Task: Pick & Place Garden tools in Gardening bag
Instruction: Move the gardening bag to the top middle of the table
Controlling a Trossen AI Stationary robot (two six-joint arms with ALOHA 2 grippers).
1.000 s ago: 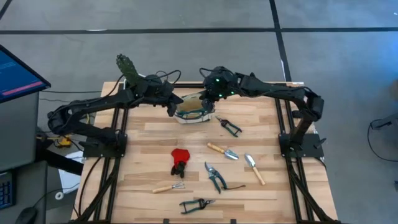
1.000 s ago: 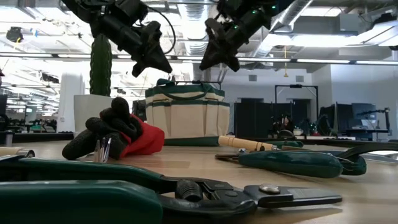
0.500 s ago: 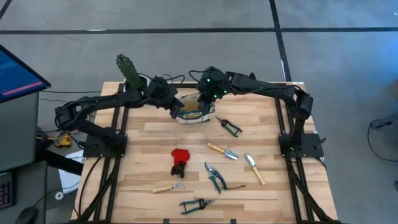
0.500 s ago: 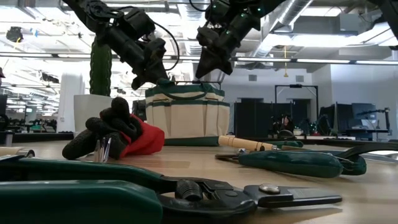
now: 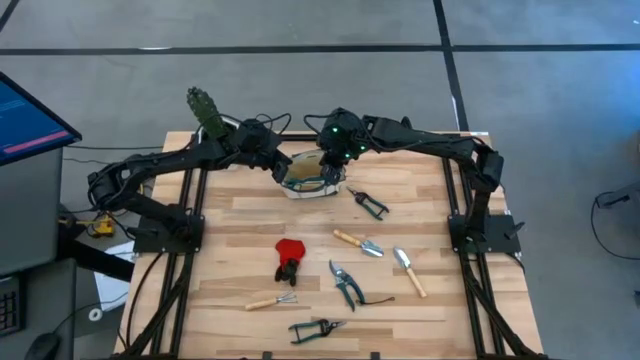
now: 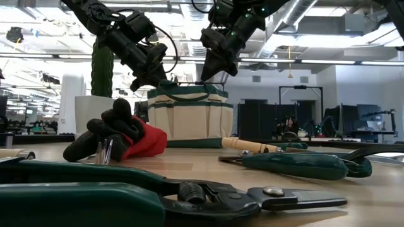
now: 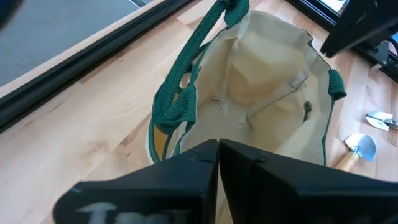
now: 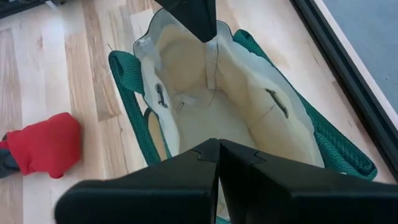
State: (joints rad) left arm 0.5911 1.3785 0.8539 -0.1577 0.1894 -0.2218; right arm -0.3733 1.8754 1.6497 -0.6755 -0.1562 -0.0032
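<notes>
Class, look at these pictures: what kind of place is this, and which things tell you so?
Probably a robotics lab in an open-plan office: two dark robot arms mounted at a pale wooden butcher-block table, exposed ceiling ducts, and rows of desks with monitors behind.

1. You have a beige canvas bag (image 5: 311, 177) with dark green trim and straps; its lining (image 8: 205, 93) is pale cream.
2. The glove (image 5: 289, 256) is red with black fingers.
3. The shears (image 5: 345, 284) in the middle have dark green handles; so do the pair (image 5: 316, 327) at the near edge and the pair (image 5: 369, 204) by the bag.
4. The two trowels (image 5: 358, 242) (image 5: 408, 270) have light wooden handles and silver blades.
5. The table (image 5: 240, 225) is pale wood in long strips.
6. The cactus (image 5: 205, 111) is dark green.
7. Both arms are black.
</notes>
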